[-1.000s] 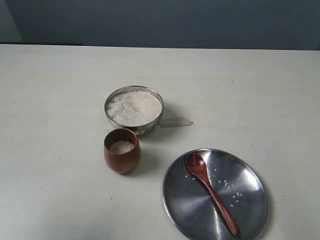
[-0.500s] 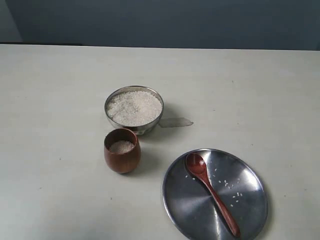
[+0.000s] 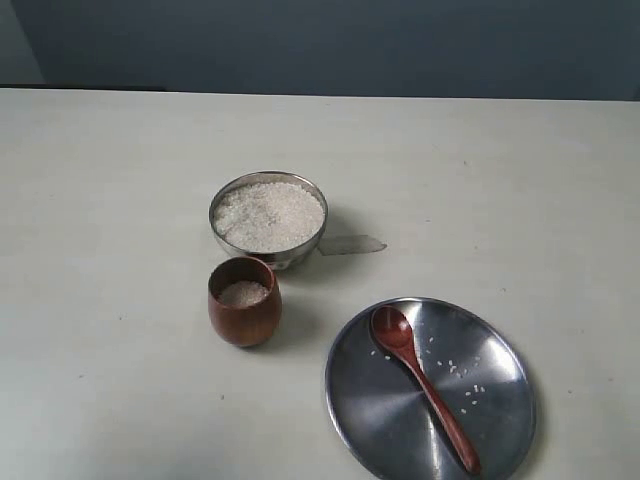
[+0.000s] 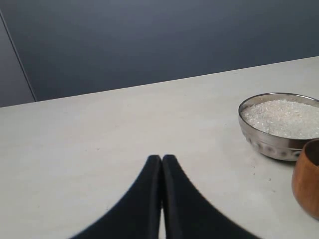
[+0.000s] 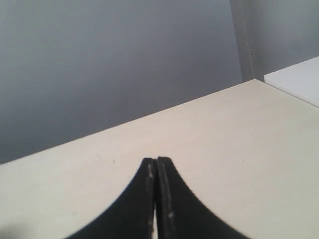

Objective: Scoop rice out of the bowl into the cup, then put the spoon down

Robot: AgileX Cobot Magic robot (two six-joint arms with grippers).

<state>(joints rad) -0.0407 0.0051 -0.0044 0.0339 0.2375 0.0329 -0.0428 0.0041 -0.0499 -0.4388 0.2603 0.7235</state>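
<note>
A steel bowl [image 3: 318,232] heaped with white rice [image 3: 268,215] sits mid-table. The wooden cup [image 3: 244,315] in front of it holds a little rice. On the steel plate [image 3: 497,426] at the front right lies the wooden spoon [image 3: 422,383], its bowl toward the cup, with loose grains scattered around it. Neither arm shows in the exterior view. My left gripper [image 4: 162,158] is shut and empty, with the bowl [image 4: 271,144] and cup [image 4: 307,182] off to one side of it. My right gripper [image 5: 156,160] is shut on nothing over bare table.
A small clear scrap [image 3: 352,244] lies beside the bowl. The table's far edge meets a dark wall [image 3: 330,45]. A white surface [image 5: 298,79] shows past the table edge in the right wrist view.
</note>
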